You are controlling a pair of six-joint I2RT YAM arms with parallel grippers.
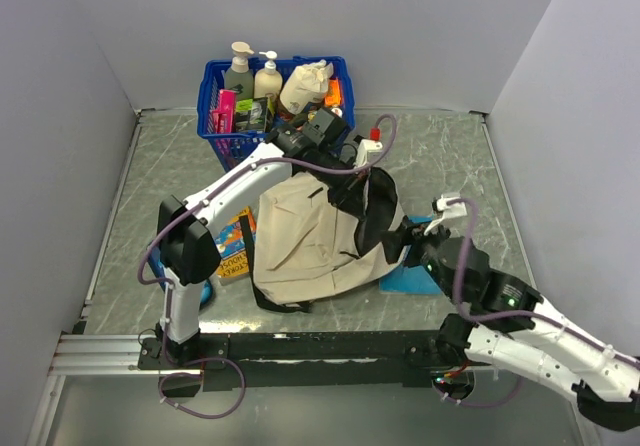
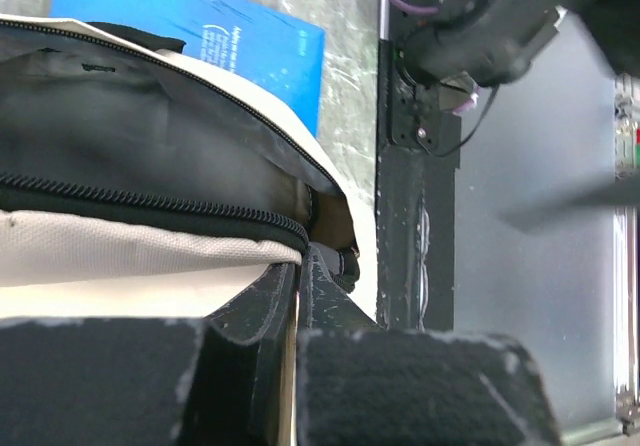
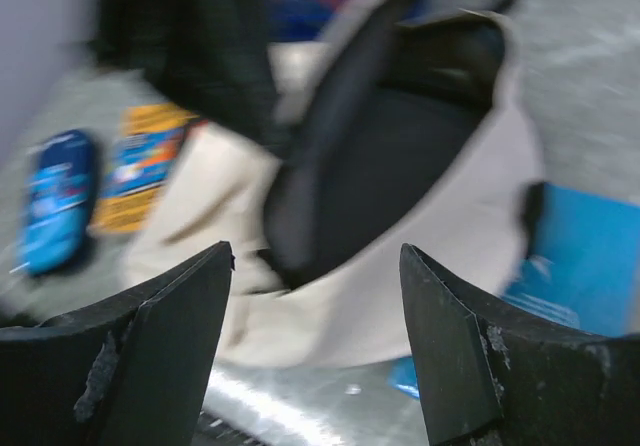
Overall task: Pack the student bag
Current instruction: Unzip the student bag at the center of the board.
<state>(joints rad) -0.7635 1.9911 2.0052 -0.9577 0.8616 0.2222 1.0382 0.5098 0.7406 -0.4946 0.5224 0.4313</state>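
**Grey counter, student bag lying open**

Marbled grey counter (image 1: 450,156) is carrying the student bag (image 1: 310,241) at its middle, its dark mouth gaping toward the right. At the cream rim beside the black zipper, the left fingers (image 2: 250,316) are clamping together on the fabric. Facing that mouth, the right fingers (image 3: 150,366) are standing apart, empty. A blue basket (image 1: 275,106) of bottles is sitting at the far edge.

left arm (image 1: 235,181) stretched toward frame centre, left gripper (image 1: 350,174) pinched closed, right gripper (image 1: 410,236) lower right, jaws wide apart
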